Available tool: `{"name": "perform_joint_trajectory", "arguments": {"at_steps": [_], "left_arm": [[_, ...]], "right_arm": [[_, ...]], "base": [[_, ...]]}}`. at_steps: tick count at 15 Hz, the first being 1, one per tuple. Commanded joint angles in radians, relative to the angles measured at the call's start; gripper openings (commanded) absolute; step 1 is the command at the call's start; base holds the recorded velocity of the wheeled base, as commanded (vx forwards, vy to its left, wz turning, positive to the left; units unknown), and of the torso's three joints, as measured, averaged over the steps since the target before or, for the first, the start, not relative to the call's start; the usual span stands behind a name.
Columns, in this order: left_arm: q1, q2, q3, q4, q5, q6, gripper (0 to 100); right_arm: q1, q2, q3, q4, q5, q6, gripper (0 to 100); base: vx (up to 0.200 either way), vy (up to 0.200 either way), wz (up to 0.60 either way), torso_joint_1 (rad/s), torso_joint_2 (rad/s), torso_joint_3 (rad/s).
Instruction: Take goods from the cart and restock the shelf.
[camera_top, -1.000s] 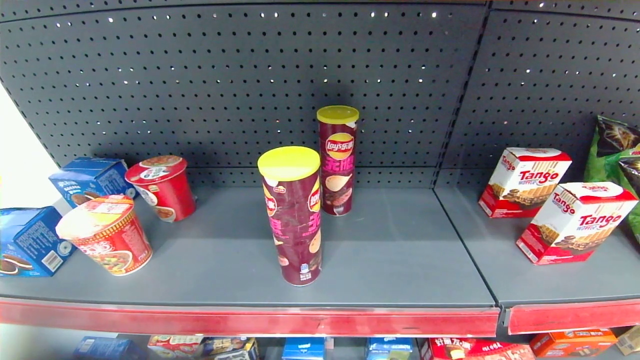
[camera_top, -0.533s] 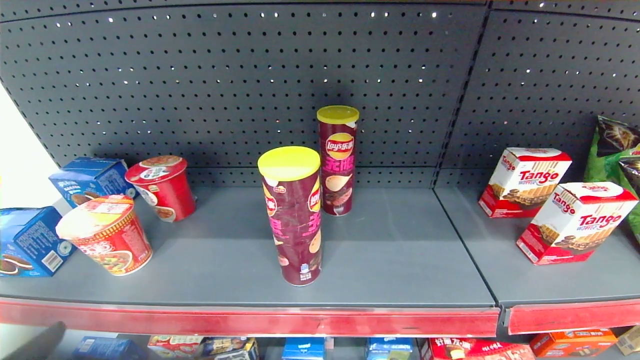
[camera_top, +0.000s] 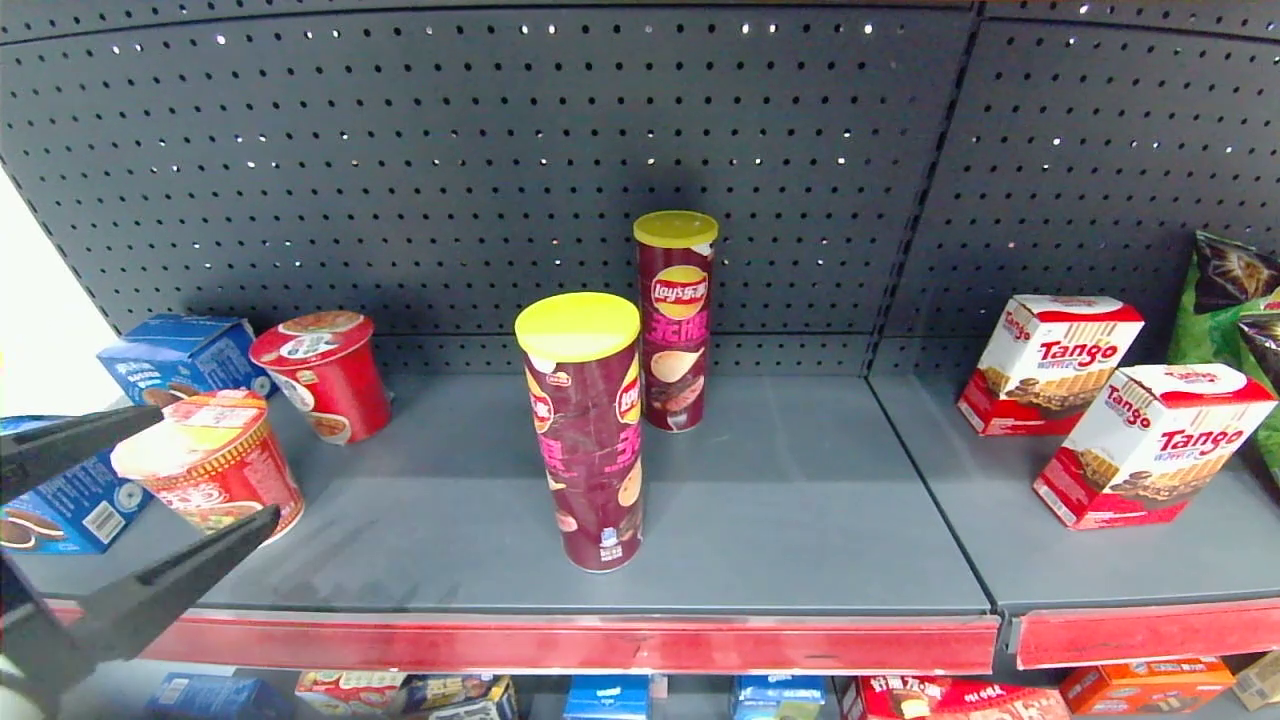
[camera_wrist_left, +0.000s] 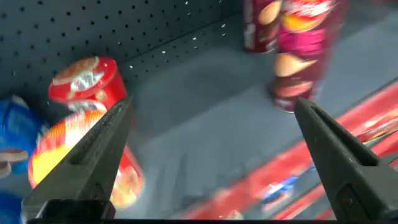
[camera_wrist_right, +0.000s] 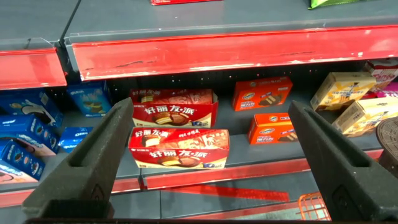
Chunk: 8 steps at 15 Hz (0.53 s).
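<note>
Now, the shelf (camera_top: 780, 520) lies straight ahead of your left claw (camera_top: 218, 462), spread wide and empty at its front lip, the upright chip can (camera_top: 590, 440) stands to its right, the noodle cup (camera_top: 235, 490) just beside its tips.

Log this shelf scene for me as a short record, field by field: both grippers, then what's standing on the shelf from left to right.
left gripper: open, empty, at the grey shelf's front edge, near the front red noodle cup
right gripper: open, empty, facing red snack boxes on a lower shelf
shelf left: blue cookie boxes, rear red noodle cup
shelf middle: two upright maroon chip canisters with yellow lids, one behind the other
shelf right: red-and-white wafer boxes, green bags
</note>
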Motion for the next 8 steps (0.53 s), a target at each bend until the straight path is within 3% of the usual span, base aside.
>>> {"name": "perform_joint_trajectory", "arguments": {"at_steps": [1, 4, 8], "left_arm": [[-0.045, 0.206, -0.039, -0.054, -0.004, 0.054, 100], [-0.047, 0.26, -0.122, -0.048, -0.003, 0.044, 100], [-0.067, 0.333, -0.185, -0.066, -0.001, 0.054, 100]], "right_arm": [[0.0, 0.001, 0.001, 0.0, 0.0, 0.0, 100], [0.0, 0.001, 0.0, 0.0, 0.0, 0.0, 100], [0.0, 0.001, 0.0, 0.0, 0.0, 0.0, 100]], "base": [[0.0, 0.0, 0.0, 0.0, 0.0, 0.0], [0.0, 0.0, 0.0, 0.0, 0.0, 0.0], [0.0, 0.0, 0.0, 0.0, 0.0, 0.0]]}}
